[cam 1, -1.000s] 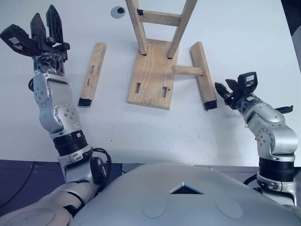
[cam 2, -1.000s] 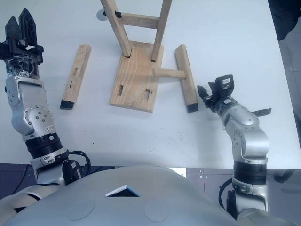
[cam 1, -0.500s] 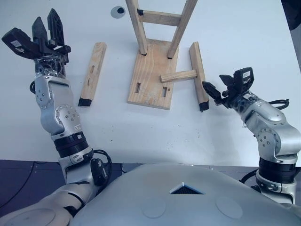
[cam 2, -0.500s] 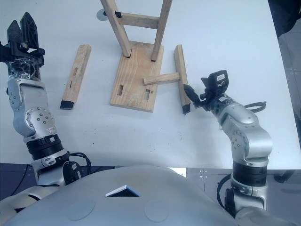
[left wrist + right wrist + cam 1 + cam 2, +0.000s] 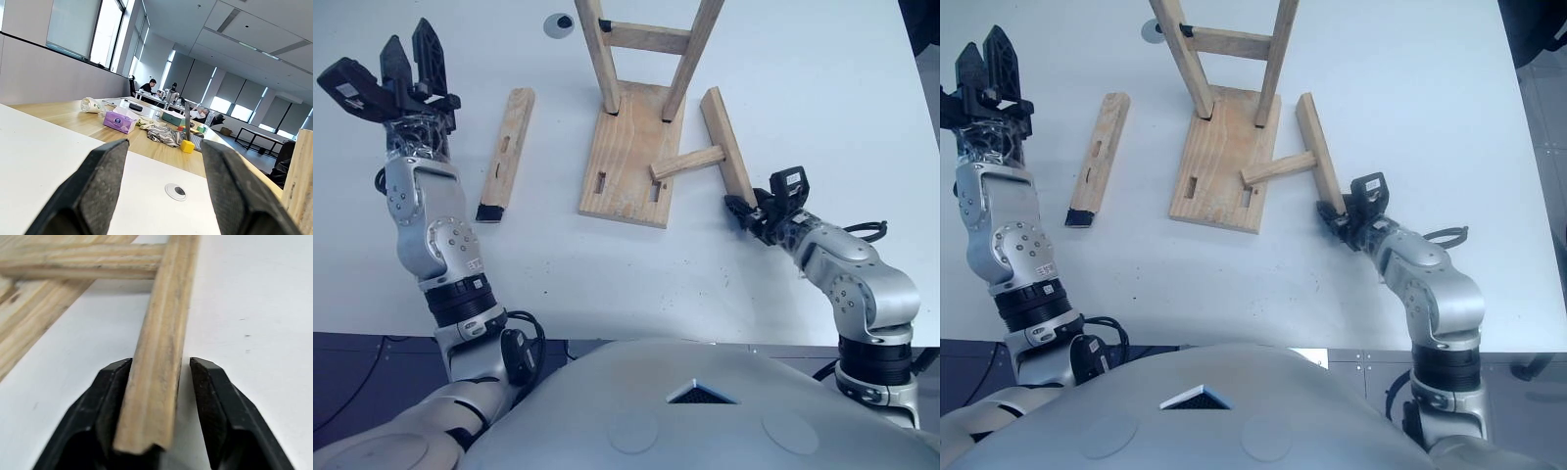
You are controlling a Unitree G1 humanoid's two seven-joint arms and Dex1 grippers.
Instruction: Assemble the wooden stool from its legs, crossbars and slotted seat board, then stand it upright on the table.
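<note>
The slotted seat board [image 5: 625,157] lies flat on the white table, with two legs and a crossbar [image 5: 646,39] standing in its far end. A loose leg [image 5: 506,149] lies to its left. To its right lies another leg [image 5: 724,142] with a crossbar [image 5: 687,163] sticking out over the board's edge. My right gripper [image 5: 745,207] is open at this leg's near, black-tipped end. Its fingers [image 5: 113,396] straddle the leg [image 5: 159,357], one touching and one a little apart. My left gripper [image 5: 406,61] is held up at the far left, open and empty [image 5: 164,181].
A round grey grommet [image 5: 558,23] sits in the table behind the stool parts. The table's front edge [image 5: 607,338] runs close to my body. Its right edge [image 5: 922,88] is near my right arm. Bare table lies between the loose leg and the front edge.
My right gripper has moved left and closed in on the near end of the right leg. That leg and its crossbar have swung and shifted left, towards the seat board. The left arm has kept still.
</note>
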